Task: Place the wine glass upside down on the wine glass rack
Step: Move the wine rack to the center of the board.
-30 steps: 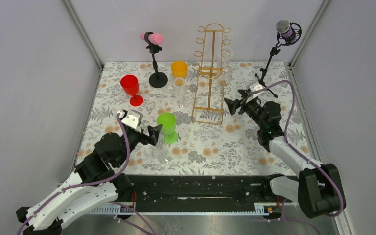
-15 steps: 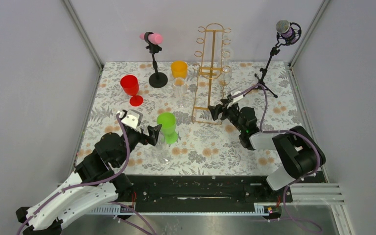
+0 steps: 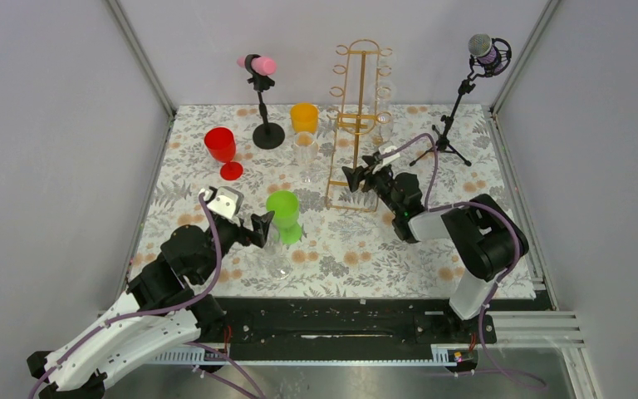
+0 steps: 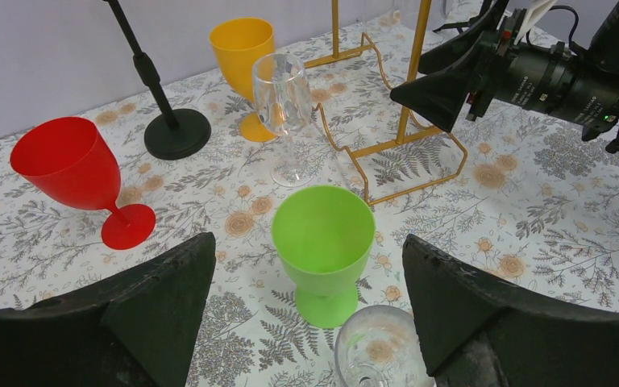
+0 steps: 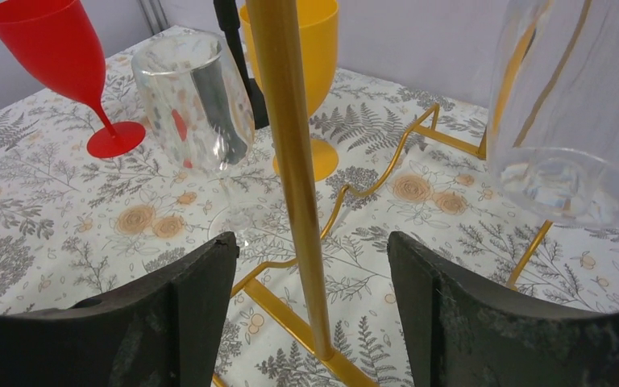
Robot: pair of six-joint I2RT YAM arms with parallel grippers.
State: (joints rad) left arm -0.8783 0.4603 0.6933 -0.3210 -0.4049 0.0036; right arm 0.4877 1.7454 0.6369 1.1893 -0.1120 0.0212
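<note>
The gold wire wine glass rack [image 3: 357, 125] stands at the back middle. A clear wine glass [image 3: 384, 106] hangs upside down on its right side, seen large in the right wrist view [image 5: 564, 121]. My right gripper [image 3: 351, 176] is open and empty, low at the rack's base, with a gold rack post [image 5: 290, 161] between its fingers. A second clear glass [image 3: 306, 154] stands upright left of the rack. My left gripper [image 3: 262, 229] is open and empty, with a third clear glass [image 4: 379, 355] just below it and a green goblet [image 4: 322, 234] ahead.
A red goblet [image 3: 221, 148] and an orange goblet [image 3: 304, 118] stand at the back left. A pink-headed microphone on a round-base stand [image 3: 262, 100] is behind them. A tripod microphone [image 3: 465, 91] stands at the back right. Grey walls enclose the floral mat.
My right arm has swung left, from the right of the rack to its base, so its open fingers now straddle a gold post. The left arm has not moved.
</note>
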